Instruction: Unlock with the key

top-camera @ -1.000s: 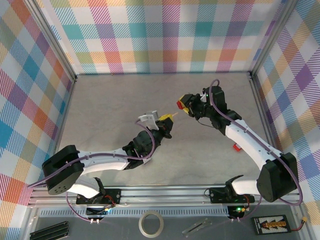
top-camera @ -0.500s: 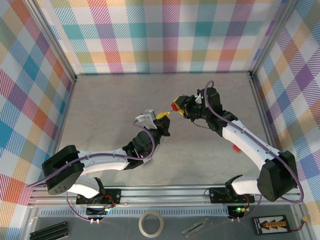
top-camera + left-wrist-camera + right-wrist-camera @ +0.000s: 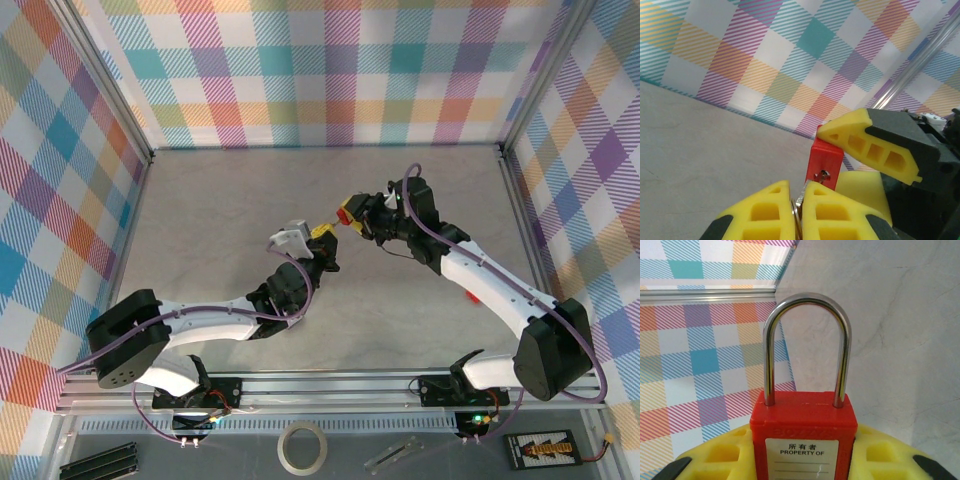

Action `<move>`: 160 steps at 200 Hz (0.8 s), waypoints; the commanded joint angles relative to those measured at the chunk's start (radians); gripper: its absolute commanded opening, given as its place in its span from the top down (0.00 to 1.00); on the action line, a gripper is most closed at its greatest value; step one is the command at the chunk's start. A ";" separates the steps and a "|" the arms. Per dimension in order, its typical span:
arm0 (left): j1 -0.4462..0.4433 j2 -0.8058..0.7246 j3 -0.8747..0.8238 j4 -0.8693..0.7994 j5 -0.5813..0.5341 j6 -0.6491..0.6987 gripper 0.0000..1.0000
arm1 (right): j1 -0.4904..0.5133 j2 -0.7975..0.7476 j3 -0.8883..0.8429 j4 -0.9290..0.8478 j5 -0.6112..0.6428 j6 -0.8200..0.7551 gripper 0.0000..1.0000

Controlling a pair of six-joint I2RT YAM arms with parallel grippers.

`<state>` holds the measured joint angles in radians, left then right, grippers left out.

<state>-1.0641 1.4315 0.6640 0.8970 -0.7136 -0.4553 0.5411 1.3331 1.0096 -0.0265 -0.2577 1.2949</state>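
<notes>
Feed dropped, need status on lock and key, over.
Left hand shut on key. Right hand holds red padlock, shackle closed. Key tip short of keyhole. Nothing between.

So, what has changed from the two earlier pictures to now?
The right gripper carried the red padlock leftward, towards the left gripper, so the gap between the padlock and the key has nearly closed. The left gripper shifted slightly left. Nothing was grasped or released: both grips are unchanged.
</notes>
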 commanded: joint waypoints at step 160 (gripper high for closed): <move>-0.036 0.088 0.017 0.129 0.030 -0.011 1.00 | 0.075 0.049 0.014 0.147 -0.021 0.075 0.90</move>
<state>-1.0691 1.4895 0.6640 0.9771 -0.7712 -0.4557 0.5755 1.3720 1.0096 0.0280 -0.1940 1.3479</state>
